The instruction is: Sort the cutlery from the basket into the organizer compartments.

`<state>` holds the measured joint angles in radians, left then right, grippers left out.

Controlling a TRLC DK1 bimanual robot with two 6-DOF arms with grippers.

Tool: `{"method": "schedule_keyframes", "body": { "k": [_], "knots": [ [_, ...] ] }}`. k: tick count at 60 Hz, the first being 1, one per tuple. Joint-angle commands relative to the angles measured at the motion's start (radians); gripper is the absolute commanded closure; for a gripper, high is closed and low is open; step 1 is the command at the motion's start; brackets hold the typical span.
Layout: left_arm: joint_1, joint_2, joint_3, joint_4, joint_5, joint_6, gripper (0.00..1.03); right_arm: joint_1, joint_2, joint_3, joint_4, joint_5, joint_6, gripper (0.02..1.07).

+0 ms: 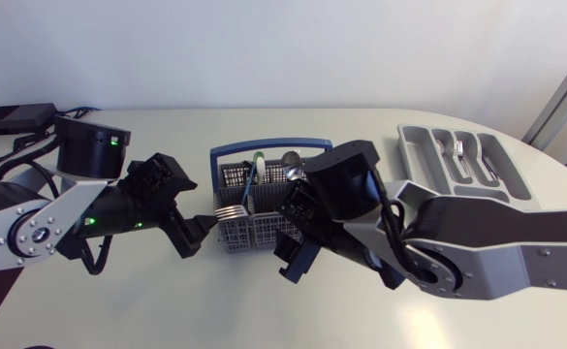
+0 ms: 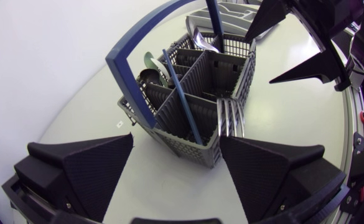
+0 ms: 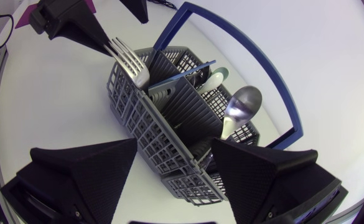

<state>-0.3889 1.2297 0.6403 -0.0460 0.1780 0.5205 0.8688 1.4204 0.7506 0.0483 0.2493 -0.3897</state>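
The grey cutlery basket (image 1: 235,231) with its blue handle stands mid-table, between my two grippers. A silver fork (image 1: 231,210) sticks out of its near left corner, tines up (image 2: 231,116) (image 3: 128,58). A steel spoon (image 3: 242,103) (image 1: 291,163), a pale green utensil (image 3: 215,79) and a blue-handled piece (image 2: 183,99) also stand in the basket (image 2: 188,134) (image 3: 149,140). My left gripper (image 1: 194,237) (image 2: 175,180) is open just left of the basket, holding nothing. My right gripper (image 1: 286,237) (image 3: 172,180) is open at the basket's right side, also holding nothing.
The grey organizer (image 1: 426,167) lies at the back right, with some silver cutlery (image 1: 465,153) in its compartments. A black box (image 1: 14,118) and cables sit at the far left edge. My right arm's body (image 1: 457,247) crosses the table's front right.
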Motion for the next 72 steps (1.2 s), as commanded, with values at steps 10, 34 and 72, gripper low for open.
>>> {"method": "schedule_keyframes", "body": {
  "k": [10,34,72],
  "knots": [
    [-0.051,0.024,0.062,0.02,0.021,-0.047,0.07,0.016,0.041,-0.034,0.071,0.011,0.0,0.21],
    [-0.11,0.037,0.111,0.048,0.028,-0.093,0.07,0.026,0.071,-0.069,0.236,0.01,0.012,0.2],
    [-0.093,0.034,0.107,0.04,0.089,-0.106,0.07,0.039,0.181,-0.037,0.487,0.154,0.028,0.54]
  ]
}}
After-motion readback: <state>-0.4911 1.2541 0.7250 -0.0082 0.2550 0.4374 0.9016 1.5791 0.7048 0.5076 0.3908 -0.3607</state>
